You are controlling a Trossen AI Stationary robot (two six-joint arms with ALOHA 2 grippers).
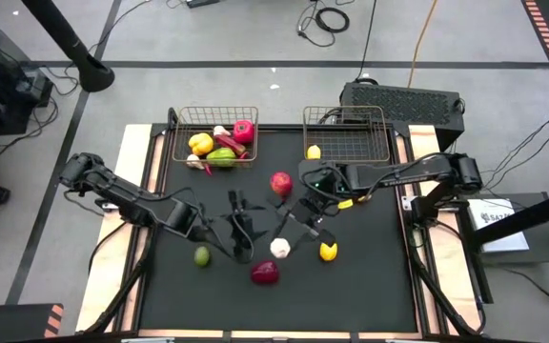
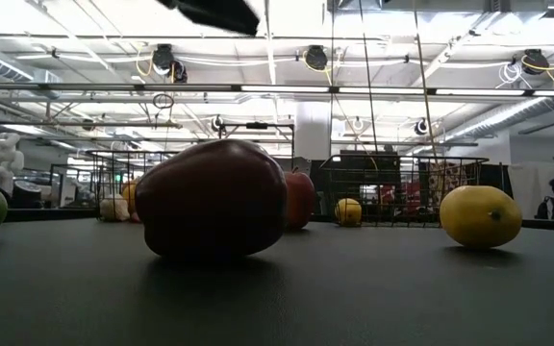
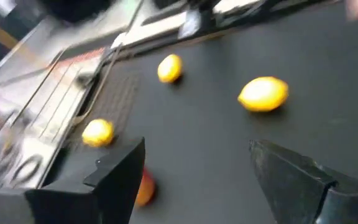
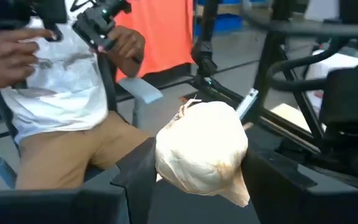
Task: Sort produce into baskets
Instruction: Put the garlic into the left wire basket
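Observation:
My right gripper (image 1: 290, 238) is shut on a white garlic bulb (image 4: 201, 155) over the middle of the black mat (image 1: 370, 276). My left gripper (image 1: 241, 227) is open and empty just left of it, well above the mat. On the mat lie a red apple (image 1: 280, 182), a lemon (image 1: 328, 251), a green lime (image 1: 202, 255) and a dark red piece (image 1: 265, 272). Another lemon (image 1: 314, 151) lies in the right basket (image 1: 346, 133). The left basket (image 1: 184, 129) holds several pieces. My right gripper pinches the garlic bulb by its two opposite sides (image 4: 166, 155) between its two fingers. The fingers come slanting down from the table's far right. The bulb does not show on the mat in the low view, so it is lifted clear.
A small yellow piece (image 1: 346, 202) lies under my right arm. Both baskets stand at the mat's far edge. A person in a white shirt (image 4: 61, 81) sits beyond the table with a device in hand. Bare mat lies at the near right.

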